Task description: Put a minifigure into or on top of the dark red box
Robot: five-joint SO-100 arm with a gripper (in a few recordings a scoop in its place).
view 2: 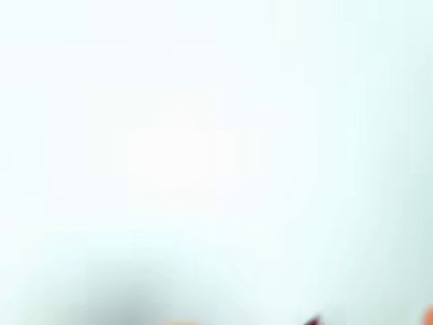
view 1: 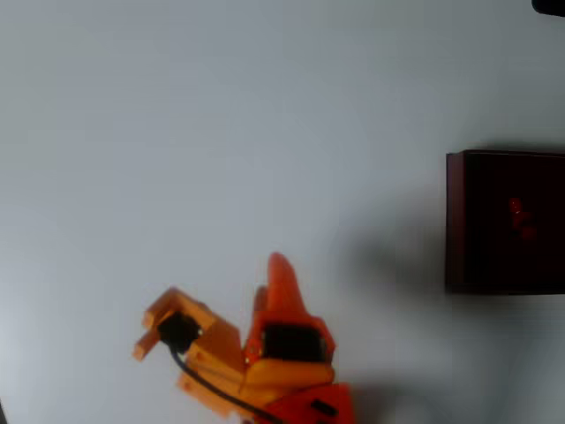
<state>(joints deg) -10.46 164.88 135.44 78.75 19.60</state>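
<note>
In the overhead view the dark red box (view 1: 455,221) stands at the right edge of the white table, partly cut off by the frame. A tiny red minifigure (view 1: 519,218) lies inside it on the dark floor. My orange gripper (view 1: 279,268) is at the bottom centre, far to the left of the box. Its pointed fingers are slightly apart, aim up the picture and hold nothing. The wrist view is a pale blur of table, with a sliver of orange finger (view 2: 429,315) at the bottom right corner.
The white table (view 1: 221,132) spreads bare across the left and middle. The arm's orange body and black cable (view 1: 203,380) fill the bottom centre. A dark object (view 1: 549,6) pokes in at the top right corner.
</note>
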